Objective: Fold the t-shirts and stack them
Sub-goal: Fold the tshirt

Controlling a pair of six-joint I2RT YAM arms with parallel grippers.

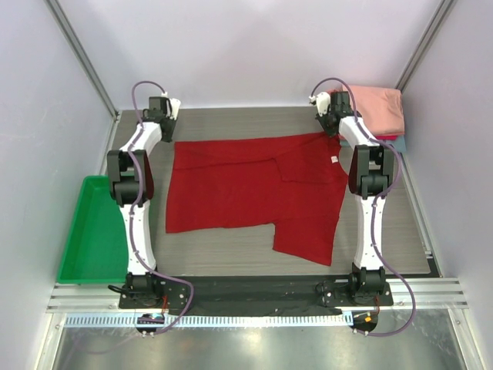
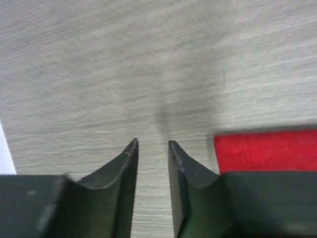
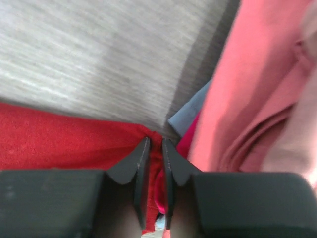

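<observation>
The deep red soft cloth t-shirt [image 1: 246, 193] lies spread flat in the middle of the grey wood-look table [image 1: 231, 254]. The left gripper [image 2: 152, 144] is at its far left corner. Its fingers are apart with nothing between them, and the red cloth is just beside them. The right gripper [image 3: 155, 141] is at the far right corner. Its fingers are nearly together with red cloth in the thin gap, and I cannot tell if they pinch it. The shirt looks light and floppy, so it will likely sag. Pinching it by the corners looks best. A salmon-pink folded shirt [image 1: 377, 108] sits at the far right.

Robot lab cell: white enclosure walls [image 1: 254, 54], aluminium base rail [image 1: 431, 293], left arm [image 1: 137, 223], right arm [image 1: 371, 223], grey table [image 1: 231, 254].
</observation>
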